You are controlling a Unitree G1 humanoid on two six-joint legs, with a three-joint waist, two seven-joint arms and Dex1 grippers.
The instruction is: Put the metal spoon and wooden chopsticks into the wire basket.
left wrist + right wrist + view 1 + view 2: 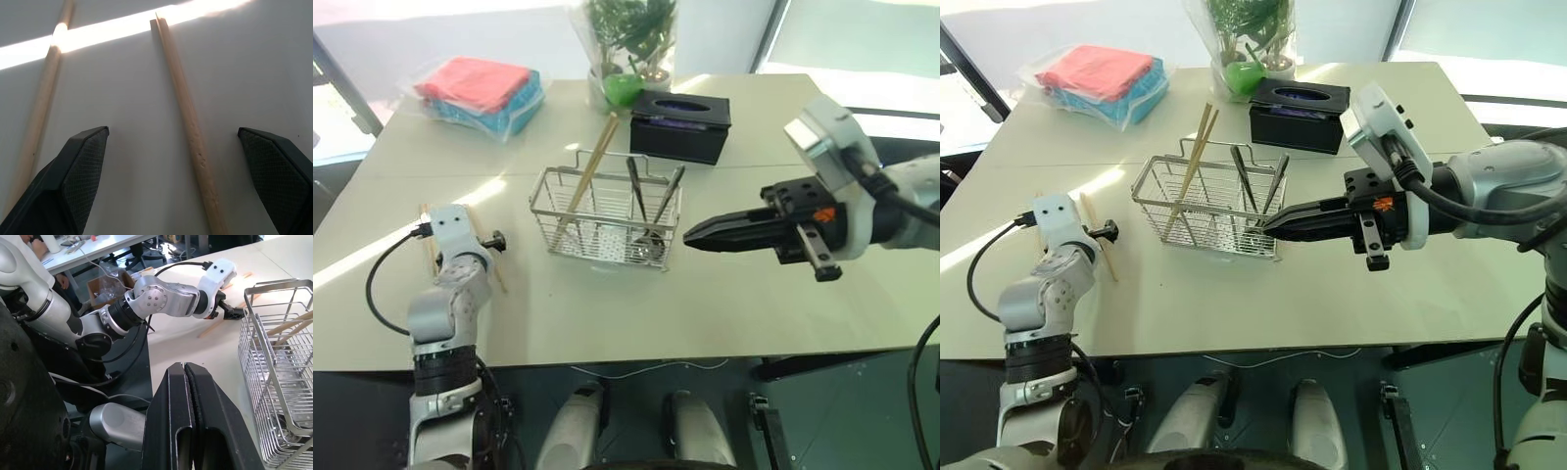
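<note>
We see left gripper [173, 171] spread wide over light-tan wooden chopsticks [188, 117] on pale surface [705, 313], right gripper [1273, 223] clenched empty beside silver wire basket [607, 211].

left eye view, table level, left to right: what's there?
left gripper → chopsticks on the table → wire basket → right gripper

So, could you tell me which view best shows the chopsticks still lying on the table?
The left wrist view: two chopsticks lie close up, one between the left gripper's open fingers. The eye views show them partly hidden by that gripper; the right wrist view shows distant bits.
</note>
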